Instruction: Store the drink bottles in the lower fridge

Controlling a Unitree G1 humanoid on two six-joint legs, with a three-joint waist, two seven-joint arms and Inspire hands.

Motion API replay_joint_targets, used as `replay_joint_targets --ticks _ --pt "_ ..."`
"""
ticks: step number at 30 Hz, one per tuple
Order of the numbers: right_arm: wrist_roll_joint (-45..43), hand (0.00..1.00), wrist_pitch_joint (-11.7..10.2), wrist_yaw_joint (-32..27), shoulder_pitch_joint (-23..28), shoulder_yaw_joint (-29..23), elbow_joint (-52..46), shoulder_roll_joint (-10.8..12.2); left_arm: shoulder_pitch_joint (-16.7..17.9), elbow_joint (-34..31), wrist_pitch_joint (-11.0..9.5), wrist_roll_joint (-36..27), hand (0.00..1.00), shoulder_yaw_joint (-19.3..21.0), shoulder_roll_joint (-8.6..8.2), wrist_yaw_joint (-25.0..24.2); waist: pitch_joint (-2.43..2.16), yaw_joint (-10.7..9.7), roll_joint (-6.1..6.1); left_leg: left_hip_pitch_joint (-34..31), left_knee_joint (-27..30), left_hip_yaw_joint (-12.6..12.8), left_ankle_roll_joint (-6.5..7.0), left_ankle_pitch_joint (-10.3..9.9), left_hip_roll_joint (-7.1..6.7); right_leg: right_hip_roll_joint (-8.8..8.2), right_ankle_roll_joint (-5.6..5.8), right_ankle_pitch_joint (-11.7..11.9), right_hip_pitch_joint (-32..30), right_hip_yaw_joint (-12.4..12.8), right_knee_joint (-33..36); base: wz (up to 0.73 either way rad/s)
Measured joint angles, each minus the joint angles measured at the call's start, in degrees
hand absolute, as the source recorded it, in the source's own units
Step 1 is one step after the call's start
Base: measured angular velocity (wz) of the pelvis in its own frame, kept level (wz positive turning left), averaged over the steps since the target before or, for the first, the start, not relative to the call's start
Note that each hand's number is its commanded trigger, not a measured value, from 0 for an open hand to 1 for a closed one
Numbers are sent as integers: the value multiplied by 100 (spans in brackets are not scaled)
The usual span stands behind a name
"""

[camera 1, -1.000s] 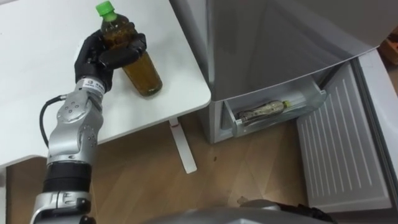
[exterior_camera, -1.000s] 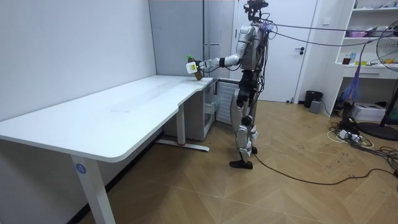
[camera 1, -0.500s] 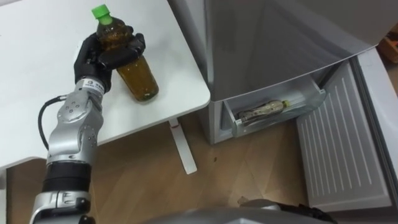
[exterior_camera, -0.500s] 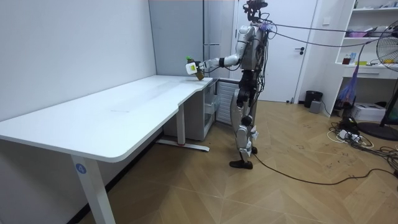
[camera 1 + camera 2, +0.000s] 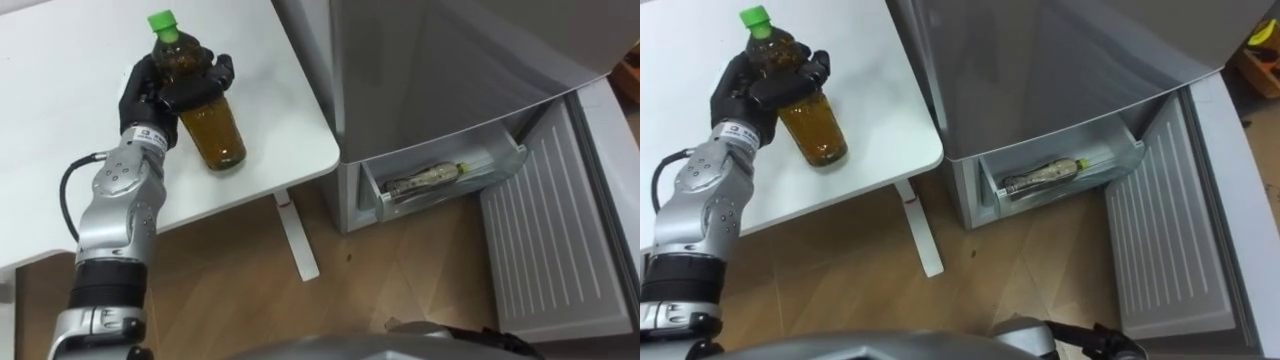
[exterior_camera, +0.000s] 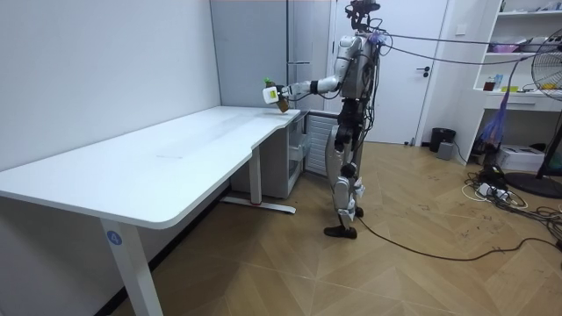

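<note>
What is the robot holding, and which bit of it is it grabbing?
Its left hand holds a brown drink bottle with a green cap. The fingers wrap round the bottle's upper part, just below the neck.

Amber bottle (image 5: 207,118), green cap (image 5: 161,20); black left hand (image 5: 158,88); white table (image 5: 70,100).

2 bottles, i.e. held bottle (image 5: 215,135) + drawer bottle (image 5: 425,179); 1 desk (image 5: 60,60); 1 fridge (image 5: 450,60).

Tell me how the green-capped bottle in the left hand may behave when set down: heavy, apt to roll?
The bottle looks nearly full, so probably heavy for its size. Its round body would likely roll if laid flat. The left hand grips its upper part, so the bottom may swing.
</note>
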Motion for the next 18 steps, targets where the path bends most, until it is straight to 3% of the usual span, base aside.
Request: replay_joint_targets --ticks 4,9,13,18 --pt "-170 0 9 72 -49 11 3 -26 0 -230 1 68 100 -12 0 -95 3 73 -5 -6 0 -3 0 0 0 0 0 0 -8 -12 -5 0" --pt "-162 0 44 81 -188 376 32 -31 3 -720 1 50 100 -36 -26 -146 36 226 -85 -8 -5 -4 0 1 0 -3 0 0 -6 -22 -10 0" --pt "-242 0 47 78 -213 487 30 -3 10 -1070 0 49 100 -186 -87 -194 -15 369 -188 -46 -1 -79 0 1 -6 -5 0 0 -3 -98 -14 9" --pt "-252 0 47 18 -230 672 7 -13 66 -1141 1 59 100 -290 -123 -398 -17 469 -190 -57 30 -158 -1 3 -8 -12 0 0 48 -213 -15 9"
